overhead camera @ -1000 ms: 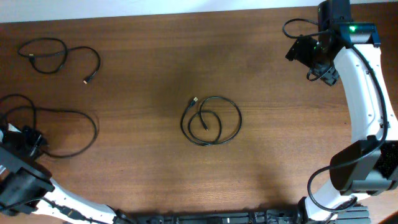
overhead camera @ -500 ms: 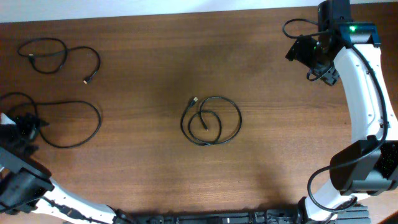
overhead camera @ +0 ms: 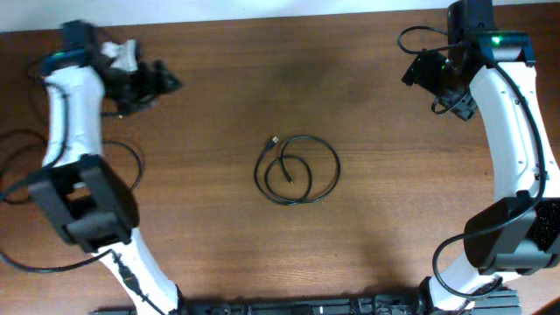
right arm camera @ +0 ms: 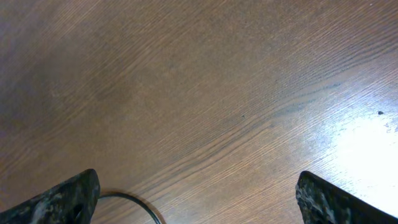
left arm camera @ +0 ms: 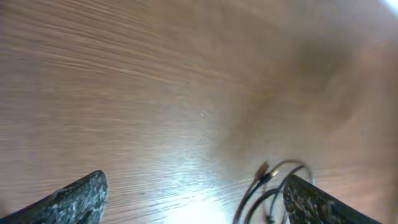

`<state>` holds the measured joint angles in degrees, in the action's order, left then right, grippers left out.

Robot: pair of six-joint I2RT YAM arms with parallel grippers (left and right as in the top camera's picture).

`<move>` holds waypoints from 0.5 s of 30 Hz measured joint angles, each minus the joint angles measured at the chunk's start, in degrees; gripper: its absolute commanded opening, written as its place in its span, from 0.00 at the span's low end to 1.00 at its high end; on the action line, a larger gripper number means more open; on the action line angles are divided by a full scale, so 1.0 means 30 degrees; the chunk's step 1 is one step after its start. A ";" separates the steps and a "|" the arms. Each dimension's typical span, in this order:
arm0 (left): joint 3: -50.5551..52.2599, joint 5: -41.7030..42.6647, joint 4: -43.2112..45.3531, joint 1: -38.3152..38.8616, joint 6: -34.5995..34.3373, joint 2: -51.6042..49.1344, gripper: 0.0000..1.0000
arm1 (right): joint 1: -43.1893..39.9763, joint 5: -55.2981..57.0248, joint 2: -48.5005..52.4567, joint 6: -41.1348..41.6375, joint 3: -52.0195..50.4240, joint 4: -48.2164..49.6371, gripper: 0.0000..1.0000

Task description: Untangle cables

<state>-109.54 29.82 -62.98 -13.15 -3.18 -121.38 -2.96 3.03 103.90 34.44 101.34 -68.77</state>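
Left hand (overhead camera: 164, 83) swung to the far corner, spread empty like right hand (overhead camera: 413, 74), arm (overhead camera: 70, 114) covering left cables (overhead camera: 138, 166).

This looks like a robotics lab. A brown wood-grain bench (overhead camera: 201, 227) has two white jointed robot arms with black housings mounted at its near edge, the left arm (overhead camera: 66, 114) and the right arm (overhead camera: 512, 131). The right arm shows a small green status light (overhead camera: 496, 38). A plain pale wall strip (overhead camera: 219, 9) runs behind the bench.
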 measured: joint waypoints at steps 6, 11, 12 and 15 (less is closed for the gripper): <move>0.0000 -0.4911 -0.0364 0.5377 0.0211 0.0000 1.00 | 0.0000 0.0000 0.0000 0.0000 0.0000 0.0000 0.98; 0.0000 -0.6127 -0.0364 0.6615 0.0211 0.0000 0.99 | 0.0000 0.0000 0.0000 0.0000 0.0000 0.0000 0.98; 0.0000 -0.6193 -0.0379 0.6608 0.0204 0.0000 0.99 | 0.0000 0.0000 0.0000 -0.0015 0.0000 0.0000 0.98; 0.0000 -0.6331 -0.0379 0.6608 0.0211 0.0000 0.99 | 0.0000 0.0000 0.0000 -0.0007 0.0000 0.0000 0.98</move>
<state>-109.54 10.83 -64.12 6.68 -2.55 -121.38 -2.96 3.03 103.90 34.41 101.34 -68.77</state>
